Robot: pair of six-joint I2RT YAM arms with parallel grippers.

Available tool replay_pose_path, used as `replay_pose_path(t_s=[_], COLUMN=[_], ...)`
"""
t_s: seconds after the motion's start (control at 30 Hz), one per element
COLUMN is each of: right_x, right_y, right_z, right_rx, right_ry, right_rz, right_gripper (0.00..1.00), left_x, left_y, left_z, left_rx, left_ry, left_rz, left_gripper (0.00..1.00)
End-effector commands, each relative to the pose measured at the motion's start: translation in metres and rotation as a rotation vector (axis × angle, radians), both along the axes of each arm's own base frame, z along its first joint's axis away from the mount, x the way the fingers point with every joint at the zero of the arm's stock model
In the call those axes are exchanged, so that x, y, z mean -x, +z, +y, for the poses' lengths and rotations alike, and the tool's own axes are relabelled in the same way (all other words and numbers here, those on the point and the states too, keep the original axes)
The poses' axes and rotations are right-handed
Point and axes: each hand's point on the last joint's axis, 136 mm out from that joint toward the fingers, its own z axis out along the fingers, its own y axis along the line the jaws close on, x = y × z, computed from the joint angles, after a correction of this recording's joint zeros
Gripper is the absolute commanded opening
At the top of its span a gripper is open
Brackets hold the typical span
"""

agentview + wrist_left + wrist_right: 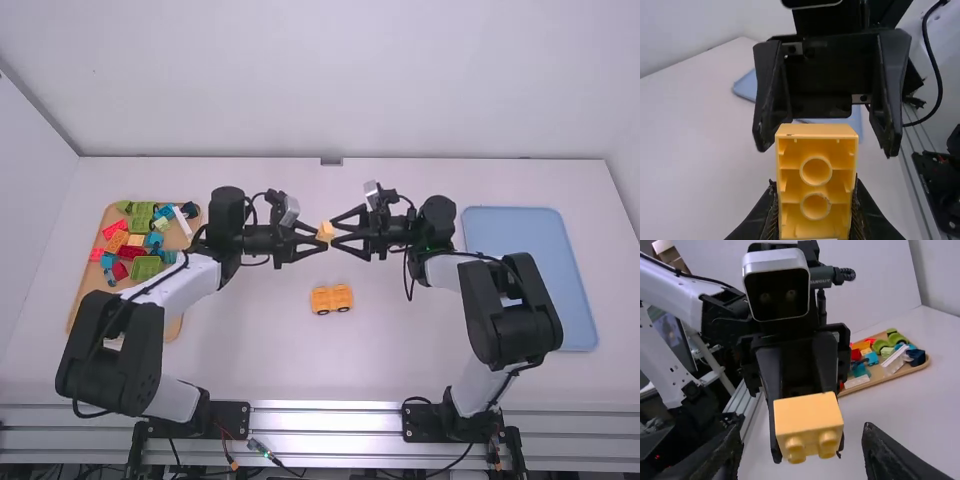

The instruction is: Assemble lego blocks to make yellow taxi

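Note:
Near the table's middle in the high view, my left gripper [318, 238] is shut on a small yellow block [326, 231]. From the right, my right gripper [334, 230] faces it with open fingers. The left wrist view has the block's hollow, ringed side [816, 187] between the left gripper's fingertips [815, 222]. Seen from the right wrist, the block [808, 421] shows its studs, and the right gripper [802, 450] has its fingers wide apart on either side. They do not touch the block. An orange-yellow car body [331, 299] with black wheels rests on the table.
A wooden tray [88, 290] at the left holds several coloured bricks and parts. On the right lies a light blue tray [520, 230], partly behind the right arm. Both arms reach in above the table, beyond the car body.

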Motion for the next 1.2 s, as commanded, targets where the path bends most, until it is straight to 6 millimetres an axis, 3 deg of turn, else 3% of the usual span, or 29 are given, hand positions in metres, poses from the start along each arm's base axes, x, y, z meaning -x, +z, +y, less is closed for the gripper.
replay_pose_path(t_s=[0.0,0.27,0.9,1.03,1.13,1.17], right_x=[-0.001,0.010,0.014,0.014,0.013,0.013], right_y=[0.006,0.011,0.012,0.012,0.012,0.012], right_z=[0.001,0.012,0.015,0.015,0.015,0.015], right_rx=[-0.003,-0.001,-0.001,-0.001,-0.003,-0.004], right_ry=[0.018,0.085,0.104,0.102,0.097,0.096], right_rz=[-0.010,-0.032,-0.043,-0.042,-0.042,-0.051], right_gripper=[0.61,0.59,0.21,0.07,0.05,0.05], left_x=[0.010,0.015,0.014,0.013,0.013,0.012], left_y=[-0.003,0.002,0.003,0.002,0.004,0.004], left_z=[-0.005,-0.007,-0.006,-0.005,-0.006,-0.005], left_rx=[0.009,0.025,0.025,0.024,0.025,0.026], left_ry=[-0.057,-0.091,-0.088,-0.084,-0.085,-0.085], left_rz=[-0.017,-0.059,-0.063,-0.064,-0.072,-0.078], left_gripper=[0.02,0.02,0.02,0.02,0.17,0.30])
